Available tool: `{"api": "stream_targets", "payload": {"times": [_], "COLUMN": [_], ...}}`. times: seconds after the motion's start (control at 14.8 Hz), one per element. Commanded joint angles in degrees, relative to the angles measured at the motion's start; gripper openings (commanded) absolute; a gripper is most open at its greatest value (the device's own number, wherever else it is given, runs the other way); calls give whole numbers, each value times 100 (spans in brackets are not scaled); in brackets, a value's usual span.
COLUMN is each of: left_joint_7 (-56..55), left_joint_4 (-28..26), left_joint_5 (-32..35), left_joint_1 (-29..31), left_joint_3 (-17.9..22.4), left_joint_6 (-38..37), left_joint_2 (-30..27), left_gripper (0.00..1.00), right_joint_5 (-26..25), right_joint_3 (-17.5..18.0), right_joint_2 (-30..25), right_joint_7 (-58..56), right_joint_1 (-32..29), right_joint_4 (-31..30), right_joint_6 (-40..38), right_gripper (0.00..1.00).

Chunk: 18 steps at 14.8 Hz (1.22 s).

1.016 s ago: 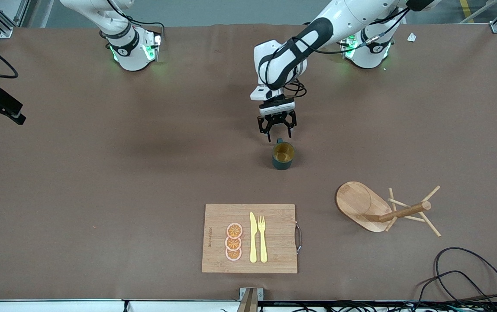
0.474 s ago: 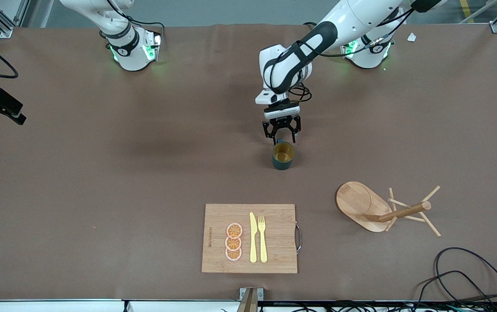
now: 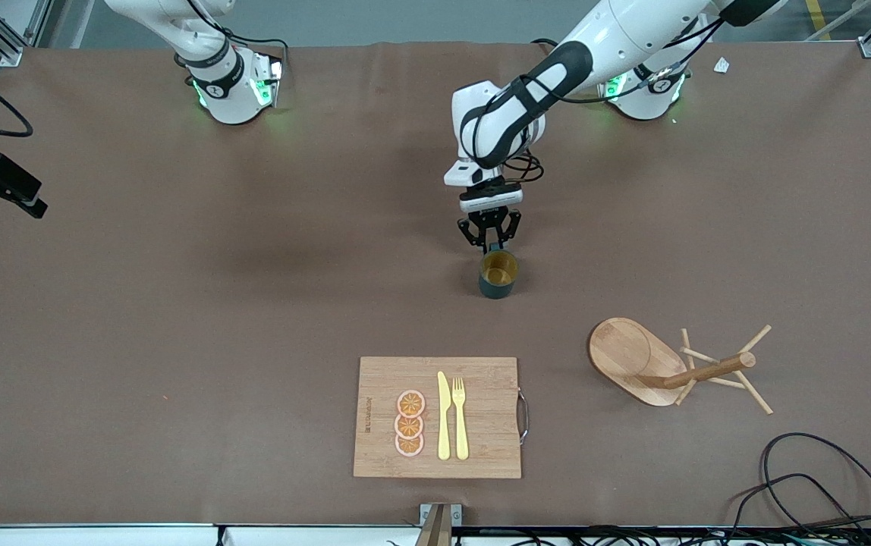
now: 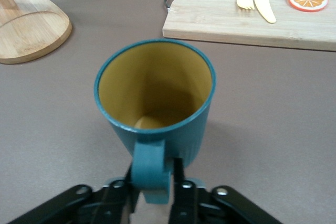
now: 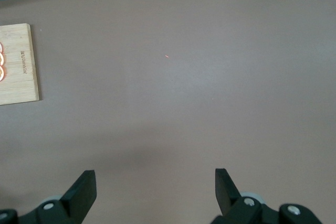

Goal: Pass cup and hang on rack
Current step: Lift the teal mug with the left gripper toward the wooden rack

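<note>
The dark teal cup (image 3: 498,274) with its mustard-yellow inside stands upright on the brown table, mid-table. My left gripper (image 3: 490,244) is low at the cup's side that faces the robots, shut on the loop handle (image 4: 150,171). In the left wrist view both black fingers press the handle's flanks, with the cup (image 4: 157,93) just ahead of my left gripper (image 4: 152,182). The wooden rack (image 3: 636,360) is nearer the front camera than the cup, toward the left arm's end. My right gripper (image 5: 155,187) hangs open over bare table with nothing in it.
A wooden cutting board (image 3: 481,379) carrying orange slices (image 3: 410,423), a yellow knife (image 3: 444,415) and a fork (image 3: 460,417) lies near the front edge. Black cables (image 3: 807,470) coil at the front corner by the left arm's end. The rack's oval base (image 4: 31,32) shows in the left wrist view.
My left gripper moved down onto the cup's handle and its fingers closed on it. The cup shifted slightly. The right arm has not moved.
</note>
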Motion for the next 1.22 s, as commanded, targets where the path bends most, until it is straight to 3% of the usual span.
{"api": "stream_targets", "payload": {"times": [0.0,0.34,1.15], "left_joint_7": [-15,11,1038], "left_joint_4": [303,778,3282], "left_joint_5": [111,-63,-3340], "left_joint_1": [-30,-48,101], "left_joint_3": [-8,-26,-43], "left_joint_6": [14,-21,-101], "left_joint_2": [223,241,22], "left_gripper": [0,0,0], "right_joint_5": [99,99,99], "right_joint_3": [46,46,46], "right_joint_2": [7,7,7], "right_joint_7": [6,-3,-3], "right_joint_1": [-78,-87,-87], "right_joint_4": [29,21,12], "right_joint_6": [-45,-45,-54], "right_gripper": [100,100,100]}}
